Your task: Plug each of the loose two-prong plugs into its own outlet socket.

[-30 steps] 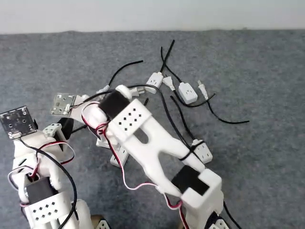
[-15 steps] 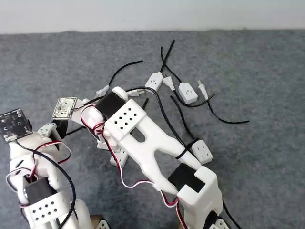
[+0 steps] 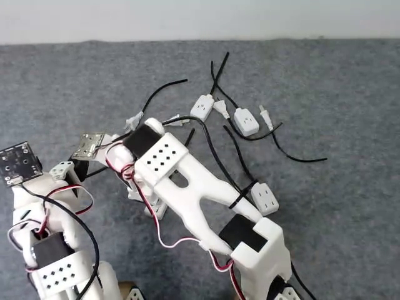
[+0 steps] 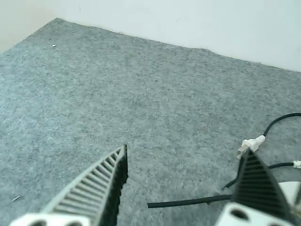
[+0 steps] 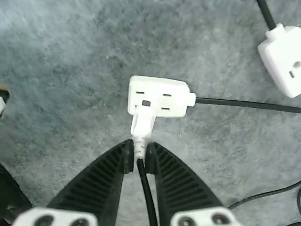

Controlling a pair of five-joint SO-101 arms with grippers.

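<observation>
Two-prong plug [image 5: 141,127] being lowered nose-first toward the face of a white outlet socket [image 5: 157,96] lying flat on the grey carpet [image 5: 61,52], prongs hidden. Pinched at its cord end by the right gripper [image 5: 139,145], jaws clamped on it from both sides, black cord trailing back between them. Another socket [image 5: 284,59] near, not touching. Left gripper [image 4: 186,155] spread wide, holding nothing, above the carpet, with a loose plug [image 4: 250,145] on its black cord just beyond one jaw. Seen from the high view, a far socket [image 3: 202,106] just beside a small plug [image 3: 220,109].
</observation>
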